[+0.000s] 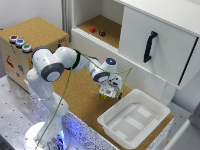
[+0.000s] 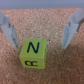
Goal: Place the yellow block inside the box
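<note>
1. Cabinet [image 1: 155, 42]: white, black handle, open shelf with a red block [image 1: 92, 29] and a dark round one [image 1: 102, 33].
2. Arm [image 1: 50, 67]: reaches low over the cork surface [image 1: 85, 102].
3. Box [image 1: 134, 119]: white bin, at exterior view's right of gripper, nothing inside.
4. Gripper [image 2: 42, 31]: fingers [image 2: 8, 30] spread wide, holding nothing.
5. Block [image 2: 33, 53]: yellow, lettered N, on cork below the fingertips, touching neither finger.

White arm [image 1: 50, 67] with dark joint rings, green cable [image 1: 67, 90] (thin), pale gripper fingers [image 2: 9, 29].
</note>
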You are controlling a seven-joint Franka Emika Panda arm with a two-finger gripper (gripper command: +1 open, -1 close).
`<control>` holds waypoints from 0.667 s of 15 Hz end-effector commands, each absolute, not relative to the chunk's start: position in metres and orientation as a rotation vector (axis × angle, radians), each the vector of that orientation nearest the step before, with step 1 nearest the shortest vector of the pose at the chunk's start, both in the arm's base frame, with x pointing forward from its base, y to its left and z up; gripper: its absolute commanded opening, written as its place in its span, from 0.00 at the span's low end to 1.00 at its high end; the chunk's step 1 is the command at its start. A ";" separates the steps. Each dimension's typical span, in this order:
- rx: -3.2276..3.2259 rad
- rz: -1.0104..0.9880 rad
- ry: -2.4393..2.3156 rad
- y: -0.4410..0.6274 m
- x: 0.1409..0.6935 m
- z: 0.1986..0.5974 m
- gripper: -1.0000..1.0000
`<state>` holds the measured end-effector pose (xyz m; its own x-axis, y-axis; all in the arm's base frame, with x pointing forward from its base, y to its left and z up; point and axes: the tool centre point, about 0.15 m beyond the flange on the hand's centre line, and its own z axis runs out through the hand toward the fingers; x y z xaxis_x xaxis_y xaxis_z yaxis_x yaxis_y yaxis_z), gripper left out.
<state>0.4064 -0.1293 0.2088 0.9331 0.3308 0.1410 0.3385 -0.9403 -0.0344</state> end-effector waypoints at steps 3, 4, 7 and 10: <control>-3.056 -0.132 -0.494 -0.137 0.383 0.208 0.00; -3.058 -0.119 -0.502 -0.136 0.380 0.208 0.00; -3.067 -0.158 -0.488 -0.135 0.380 0.221 0.00; -3.068 -0.323 -0.449 -0.139 0.398 0.272 0.00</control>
